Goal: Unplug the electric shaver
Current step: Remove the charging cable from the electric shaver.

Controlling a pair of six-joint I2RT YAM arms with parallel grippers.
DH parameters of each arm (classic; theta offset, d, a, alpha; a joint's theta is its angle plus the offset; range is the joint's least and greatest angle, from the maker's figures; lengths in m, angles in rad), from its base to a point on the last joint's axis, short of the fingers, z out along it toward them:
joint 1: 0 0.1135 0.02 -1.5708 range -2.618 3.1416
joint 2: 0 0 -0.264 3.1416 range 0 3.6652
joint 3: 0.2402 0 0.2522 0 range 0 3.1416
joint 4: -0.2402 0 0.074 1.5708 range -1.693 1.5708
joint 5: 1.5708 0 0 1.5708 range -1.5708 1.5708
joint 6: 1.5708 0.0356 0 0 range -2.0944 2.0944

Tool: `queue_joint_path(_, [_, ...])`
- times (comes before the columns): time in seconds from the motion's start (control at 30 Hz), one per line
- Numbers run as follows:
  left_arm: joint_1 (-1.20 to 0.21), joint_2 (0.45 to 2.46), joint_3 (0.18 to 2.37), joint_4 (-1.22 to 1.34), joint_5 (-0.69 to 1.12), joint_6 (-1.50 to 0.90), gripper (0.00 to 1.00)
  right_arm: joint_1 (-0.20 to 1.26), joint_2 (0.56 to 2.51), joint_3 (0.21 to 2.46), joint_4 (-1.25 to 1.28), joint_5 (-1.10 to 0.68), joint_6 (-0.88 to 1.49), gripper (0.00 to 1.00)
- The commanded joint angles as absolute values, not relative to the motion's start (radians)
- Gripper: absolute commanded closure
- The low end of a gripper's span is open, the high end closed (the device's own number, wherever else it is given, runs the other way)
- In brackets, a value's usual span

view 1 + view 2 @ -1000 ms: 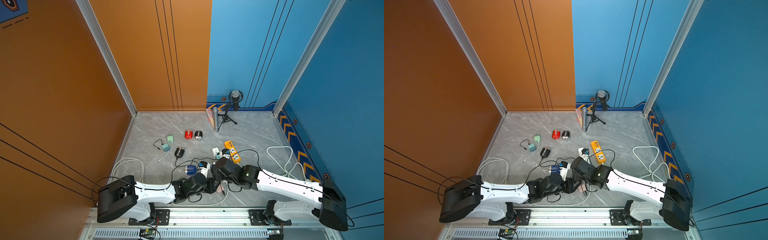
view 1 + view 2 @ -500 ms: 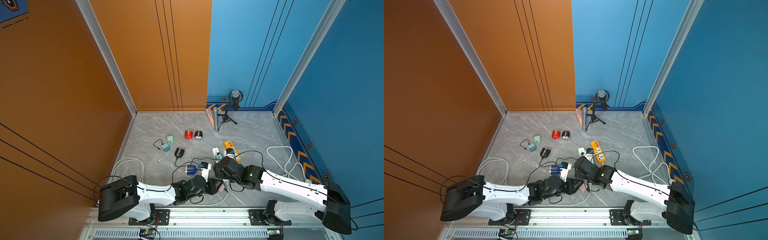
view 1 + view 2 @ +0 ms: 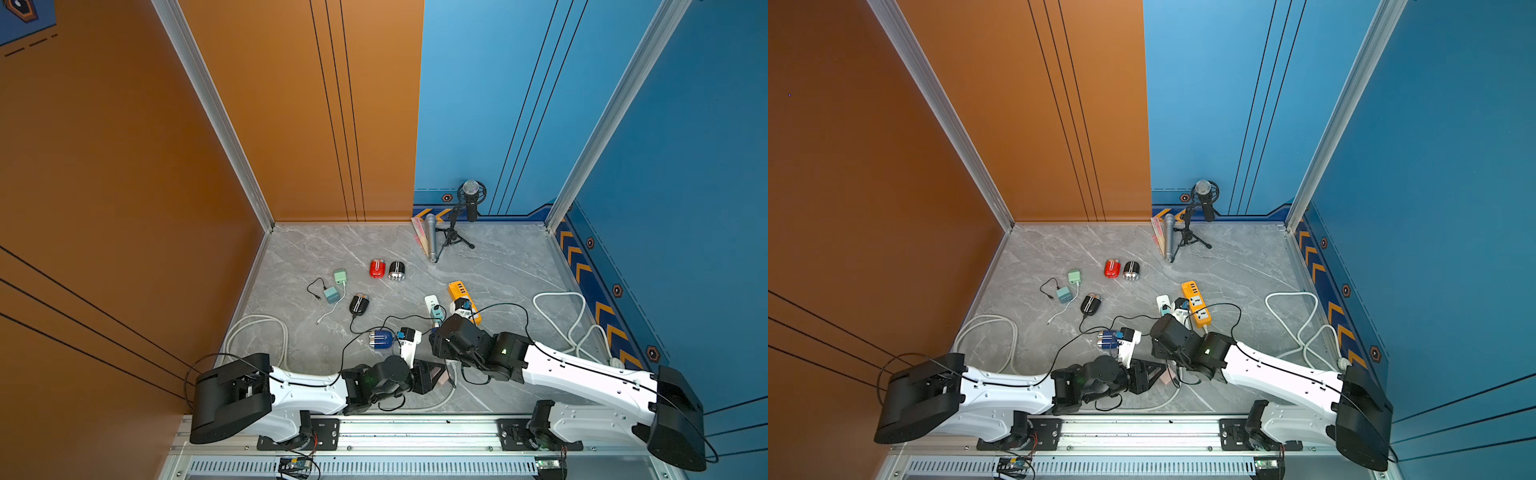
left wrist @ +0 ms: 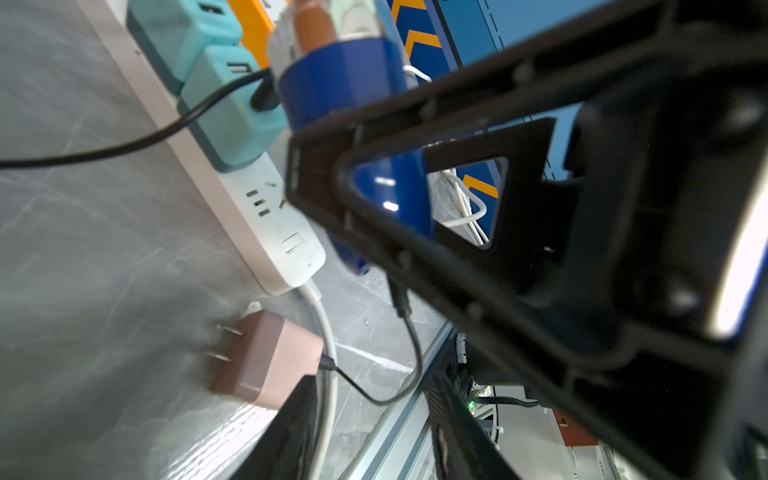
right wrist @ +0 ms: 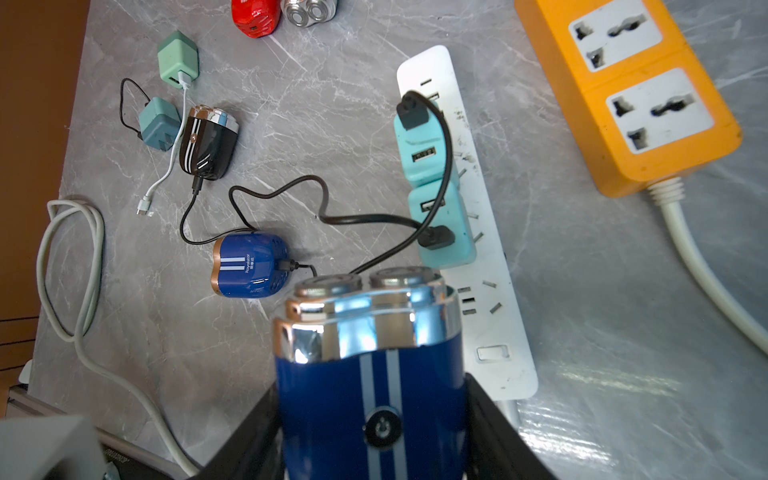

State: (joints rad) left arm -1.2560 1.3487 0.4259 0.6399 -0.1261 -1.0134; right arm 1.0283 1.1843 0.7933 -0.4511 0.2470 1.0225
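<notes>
**Shaver held, cord not yet out of its base**

Shaver (image 5: 370, 353) is off the surface, clamped across its blue body by the right gripper (image 5: 370, 386), with the heads pointing away from the wrist. In both top views that's lower centre of frame, over the near end of the white strip (image 3: 431, 300).

Left gripper (image 4: 299, 276) sits at the shaver's base end, jaws partly apart, nothing pinched that I can see. The small black plug (image 4: 399, 301) in the base lies beyond their tips, not yet between them. Its cord (image 4: 386, 399) loops down to a pink adapter (image 4: 266, 365) lying loose on the surface, prongs bare, just beside the strip's end.

Handling, my read:
- The shaver is small, light and rigid. The shell is glossy and probably slippery, so the mid-body clamp is right.
- Keep off the foil heads; they dent.
- The cord is thin and limp, and tugging it only strains the wire.
- Take the moulded plug itself, close against the base, and pull straight along the port.
- The right gripper has to resist that pull or the shaver slides out.

The second blue shaver (image 5: 249, 266) on the surface, cabled to a teal adapter (image 5: 442, 228), isn't the one in hand.
</notes>
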Motion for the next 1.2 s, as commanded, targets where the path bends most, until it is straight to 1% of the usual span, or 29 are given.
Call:
queue_joint_path(0.0, [-1.265,1.392,0.479,0.654,-0.120,-0.973,0.53,1.024,1.166,0.804,-0.448,0.271,1.038,0.57])
queue_joint_path(0.23, [-1.266,1.455,0.503,0.695,-0.163,-0.963,0.53,1.009,1.139,0.798,-0.449,0.258,1.065,0.57])
queue_joint_path(0.37, [-1.275,1.461,0.476,0.739,-0.225,-0.964,0.55,0.992,1.118,0.795,-0.449,0.242,1.085,0.57])
queue_joint_path(0.43, [-1.276,1.471,0.473,0.762,-0.255,-0.949,0.57,0.989,1.115,0.794,-0.449,0.238,1.088,0.57])
queue_joint_path(0.53, [-1.275,1.509,0.492,0.802,-0.251,-0.930,0.58,0.983,1.116,0.786,-0.448,0.232,1.099,0.58])
queue_joint_path(0.67, [-1.282,1.565,0.487,0.882,-0.262,-0.955,0.60,0.974,1.109,0.778,-0.445,0.228,1.123,0.58])
queue_joint_path(0.83, [-1.288,1.615,0.455,1.023,-0.348,-0.968,0.65,0.968,1.101,0.770,-0.443,0.215,1.143,0.59])
queue_joint_path(1.0, [-1.289,1.671,0.493,1.065,-0.344,-0.959,0.66,0.965,1.102,0.765,-0.443,0.205,1.153,0.59])
queue_joint_path(1.17, [-1.290,1.700,0.474,1.122,-0.370,-0.977,0.67,0.964,1.106,0.769,-0.443,0.201,1.155,0.60])
